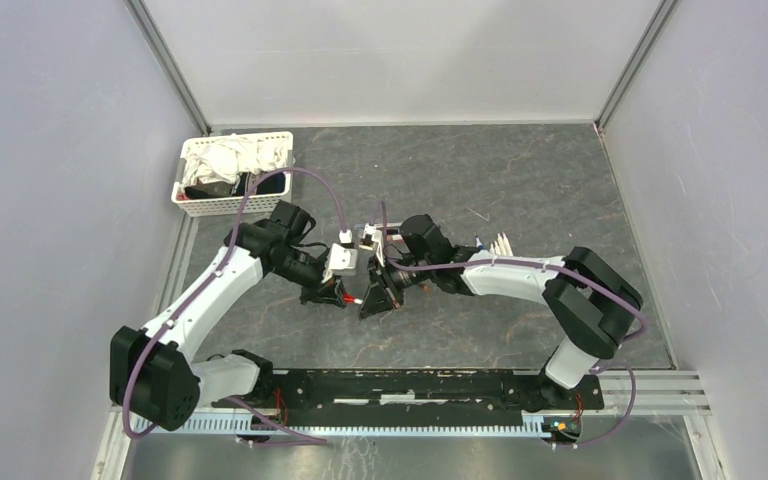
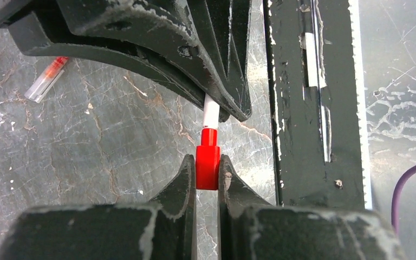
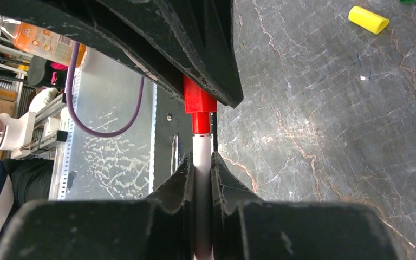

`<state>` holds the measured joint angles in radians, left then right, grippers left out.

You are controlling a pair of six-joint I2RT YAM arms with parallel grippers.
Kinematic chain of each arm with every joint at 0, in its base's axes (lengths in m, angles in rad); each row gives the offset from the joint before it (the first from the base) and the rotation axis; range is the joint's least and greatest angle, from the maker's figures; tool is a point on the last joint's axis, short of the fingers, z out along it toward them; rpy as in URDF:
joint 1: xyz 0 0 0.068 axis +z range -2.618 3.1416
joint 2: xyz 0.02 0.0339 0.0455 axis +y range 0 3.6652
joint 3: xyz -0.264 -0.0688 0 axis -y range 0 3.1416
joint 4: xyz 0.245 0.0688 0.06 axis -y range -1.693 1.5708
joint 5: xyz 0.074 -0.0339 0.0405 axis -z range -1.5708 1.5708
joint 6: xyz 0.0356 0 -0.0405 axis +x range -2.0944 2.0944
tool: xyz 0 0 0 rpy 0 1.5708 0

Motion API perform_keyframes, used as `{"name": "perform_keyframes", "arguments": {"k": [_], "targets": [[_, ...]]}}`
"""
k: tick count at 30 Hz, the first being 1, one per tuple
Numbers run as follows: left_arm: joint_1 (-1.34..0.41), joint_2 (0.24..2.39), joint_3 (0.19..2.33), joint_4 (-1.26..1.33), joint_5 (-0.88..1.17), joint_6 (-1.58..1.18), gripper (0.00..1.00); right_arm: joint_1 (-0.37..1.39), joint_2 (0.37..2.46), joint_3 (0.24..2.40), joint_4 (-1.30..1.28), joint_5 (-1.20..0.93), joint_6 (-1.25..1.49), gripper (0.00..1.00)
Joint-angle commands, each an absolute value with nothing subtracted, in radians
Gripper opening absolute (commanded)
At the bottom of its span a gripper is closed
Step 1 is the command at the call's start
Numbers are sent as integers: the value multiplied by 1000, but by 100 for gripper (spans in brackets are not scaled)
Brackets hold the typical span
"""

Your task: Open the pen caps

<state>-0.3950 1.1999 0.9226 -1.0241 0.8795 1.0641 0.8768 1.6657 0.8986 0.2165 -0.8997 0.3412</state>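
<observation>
Red cap (image 2: 208, 162) 1 in left hand (image 2: 207, 169) | pen (image 3: 202, 149) 1 in right hand (image 3: 201, 163)

1. The small red plastic cap (image 2: 207, 165) is smooth, with a soft, even sheen.
2. The thin white plastic pen barrel (image 3: 202, 162) looks smooth and lightly glossy.
3. The black fingers (image 2: 180, 181) of the left gripper (image 2: 207, 162) are matt and scuffed, with pale chips along their edges.
4. The dark grey stone-look table top (image 1: 520, 180) is smooth and dully shiny, veined in pale and rusty lines.
5. The white plastic lattice basket (image 1: 225, 207) holds crumpled white cloths (image 1: 240, 155), soft and matt.
6. The ribbed silver metal rail (image 1: 410, 425) gleams dully.
7. The short yellow plastic cap (image 3: 368, 19) is smooth.
8. The purple cable (image 3: 71, 81) has a glossy sheath.
</observation>
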Motion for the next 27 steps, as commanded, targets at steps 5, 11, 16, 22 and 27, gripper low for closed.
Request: {"name": "perform_keyframes", "arguments": {"k": [5, 11, 16, 22, 27], "targets": [[-381, 1227, 995, -981, 585, 1124, 2, 825, 1549, 827, 112, -828, 255, 0], [-235, 1293, 1063, -928, 521, 1199, 2, 776, 1438, 727, 3, -744, 179, 0], [-170, 1373, 1057, -820, 544, 1118, 2, 713, 1373, 699, -85, -488, 168, 0], [-170, 1467, 950, -530, 478, 866, 2, 666, 1415, 727, -125, 12, 229, 0], [-168, 1560, 914, -419, 358, 791, 2, 658, 1496, 761, -113, 195, 254, 0]]}}
